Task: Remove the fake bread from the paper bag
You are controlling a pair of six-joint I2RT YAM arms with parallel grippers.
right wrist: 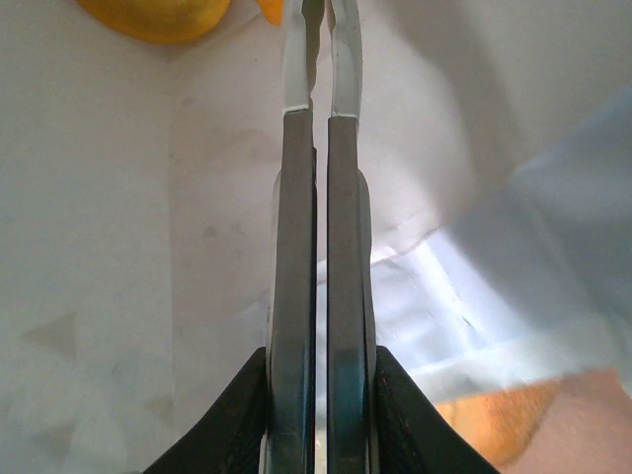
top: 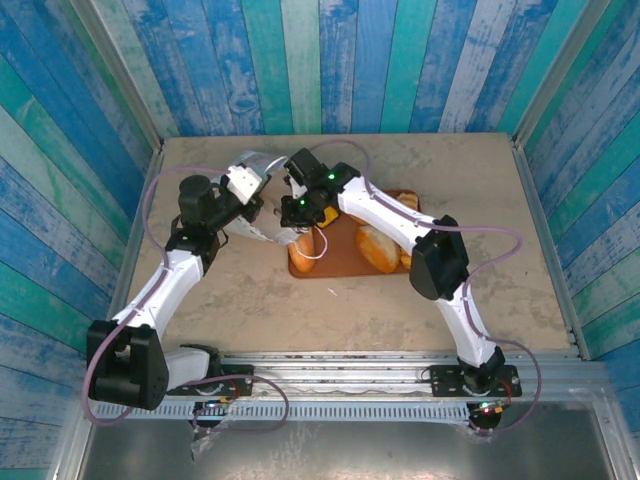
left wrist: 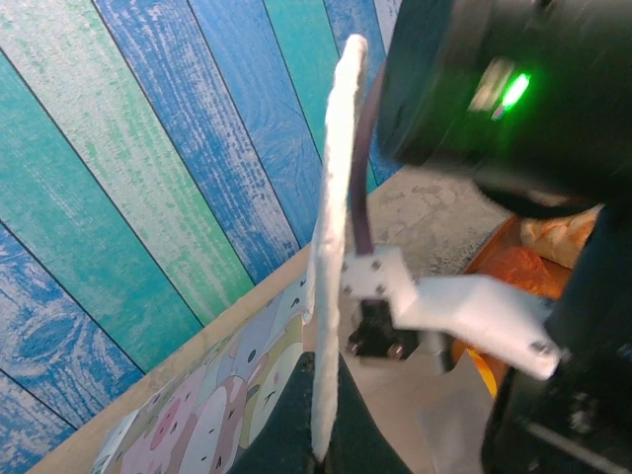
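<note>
While left gripper (left wrist: pixel 321 444) pinches paper bag (left wrist: pixel 227 415) (one), several loaves (top: pixel 378 245) occupy tray (top: pixel 335 265).

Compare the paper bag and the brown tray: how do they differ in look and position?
The paper bag is white with a pastel print; the tray is plain reddish-brown. The left gripper pinches the bag's edge; the tray lies flat on the table. The bag looks creased; the tray looks smooth, with bread lying openly on it. Both are near the table's middle.
</note>
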